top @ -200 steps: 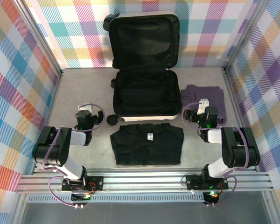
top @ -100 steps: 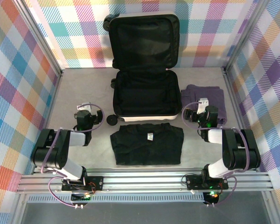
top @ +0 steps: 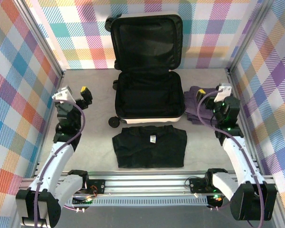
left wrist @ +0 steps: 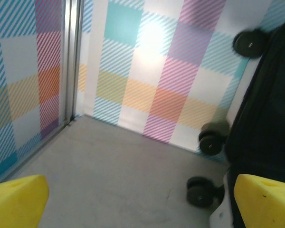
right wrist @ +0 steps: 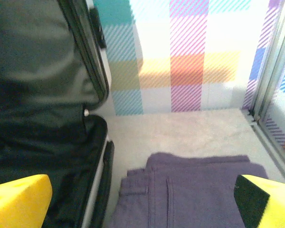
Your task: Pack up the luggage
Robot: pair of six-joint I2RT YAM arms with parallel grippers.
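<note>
Okay, nearest you: folded black shirt (top: 149,146) on the counter (top: 90,137). Your left end effector (top: 75,92) and right end effector (top: 213,90) both gape wide, empty, flanking the luggage (top: 148,95), open mid-counter, lid (top: 146,40) up against the back wall (top: 204,28).

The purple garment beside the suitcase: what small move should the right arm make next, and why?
Probably lower the right gripper onto the purple garment to pinch its near edge. Its jaws stand open over the folded cloth, and the luggage lies open and empty beside it, ready to take clothes.
</note>
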